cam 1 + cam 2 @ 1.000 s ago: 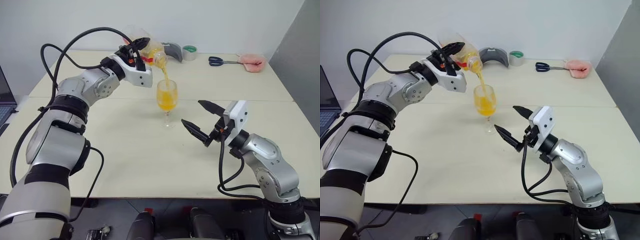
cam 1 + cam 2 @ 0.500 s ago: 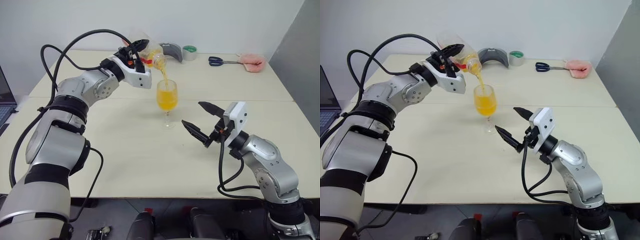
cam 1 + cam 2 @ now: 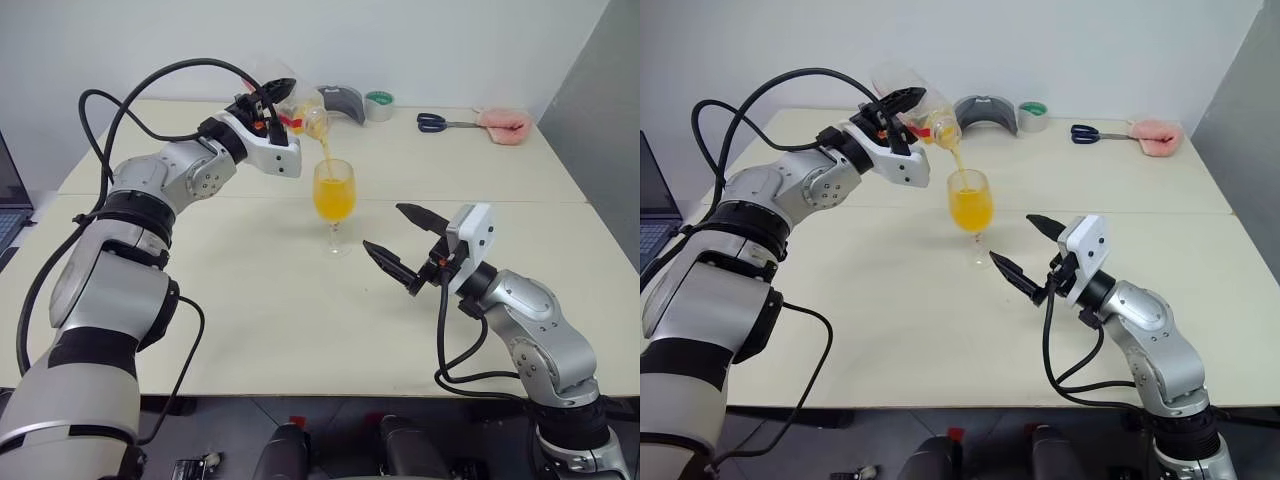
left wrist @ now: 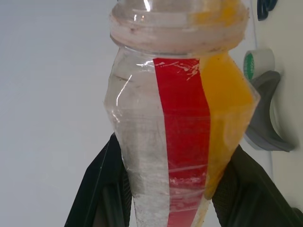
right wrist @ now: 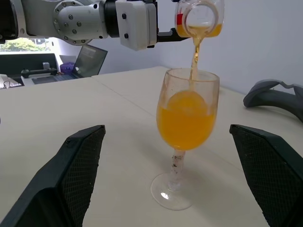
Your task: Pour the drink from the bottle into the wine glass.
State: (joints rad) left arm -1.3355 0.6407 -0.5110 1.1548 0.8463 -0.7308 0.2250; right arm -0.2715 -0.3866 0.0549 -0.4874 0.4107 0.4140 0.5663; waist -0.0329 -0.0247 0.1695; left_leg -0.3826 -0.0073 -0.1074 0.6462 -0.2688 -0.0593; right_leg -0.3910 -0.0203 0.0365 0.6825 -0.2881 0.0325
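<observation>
My left gripper (image 3: 282,100) is shut on the clear bottle (image 3: 300,112), which is tipped mouth-down over the wine glass (image 3: 335,205). A thin stream of orange drink (image 5: 195,52) falls from the bottle's mouth into the bowl, which is more than half full. In the left wrist view the bottle (image 4: 182,118) shows its red label strip, and what drink it still holds lies along one side. My right gripper (image 3: 405,244) hangs open just right of the glass foot, holding nothing. The glass (image 5: 185,137) stands upright on the table between its fingers (image 5: 78,163) in the right wrist view.
At the back of the cream table (image 3: 300,330) lie a grey curved holder (image 3: 345,100), a roll of tape (image 3: 379,103), blue-handled scissors (image 3: 440,122) and a pink cloth (image 3: 503,124). A laptop edge (image 3: 8,200) shows at the far left.
The bottle has tipped a little steeper and holds less drink, and the level in the glass has risen. The right arm has kept still.
</observation>
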